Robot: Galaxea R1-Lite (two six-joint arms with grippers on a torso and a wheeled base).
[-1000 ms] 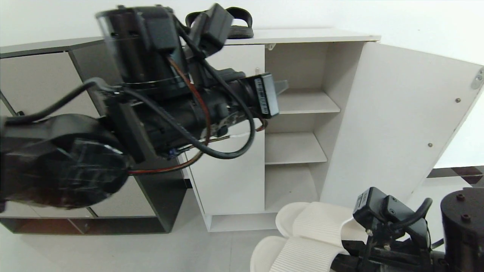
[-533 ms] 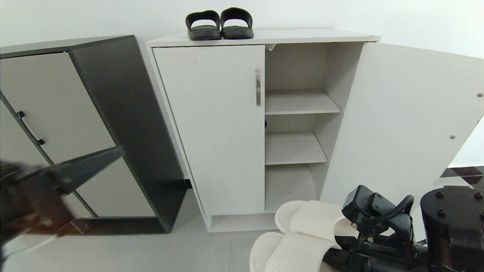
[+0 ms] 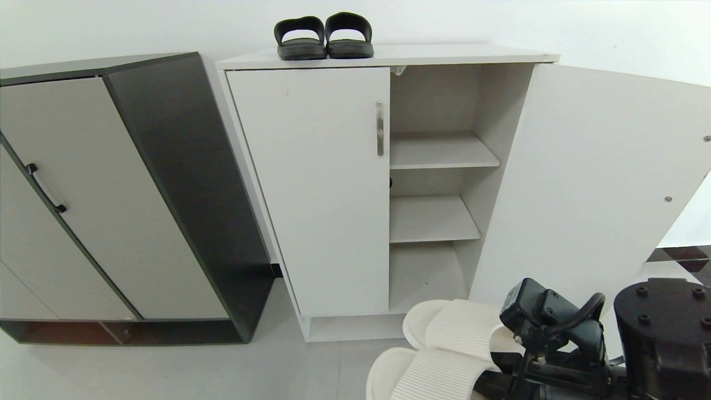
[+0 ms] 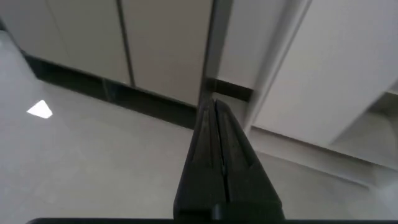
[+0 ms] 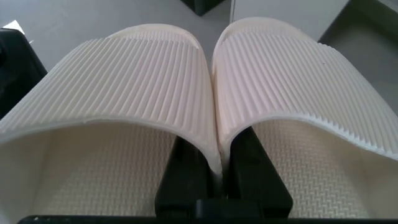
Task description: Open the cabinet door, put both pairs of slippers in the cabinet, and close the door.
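- Your right gripper [image 5: 216, 167] has its fingers [image 5: 249, 163] clamped on the white slippers [image 3: 444, 344]. They pinch the two inner strap walls together, so the pair hangs as one bundle, side by side.
- From those fingers the pair's long axis runs straight ahead, toes leading and heels back by the wrist. In the head view the toes point toward the foot of the cabinet [image 3: 311, 183], low over the floor [image 3: 222, 366].
- The open door [image 3: 589, 189] stands swung out beside the right arm. The open compartment lies ahead of the fingers, above them and a little toward the robot's left.
- I judge that the coming move turns on this: the toes point left of the opening, so the bundle needs lifting and turning toward it, not just pushing forward. The middle shelf [image 3: 430, 218] and the bottom bay [image 3: 425, 275] are nearest to the fingers; the top shelf [image 3: 439, 151] is farther up.
- Watch the outer slipper against the open door, since the two are near.
- Your left gripper [image 4: 219, 143] has its fingers pressed flat together and holds nothing, pointing down at the floor near the cabinet's base.
- The black slippers [image 3: 325, 36] sit on the cabinet's top above the closed door, well above and ahead of both sets of fingers. The empty left arm looks the better placed for them.
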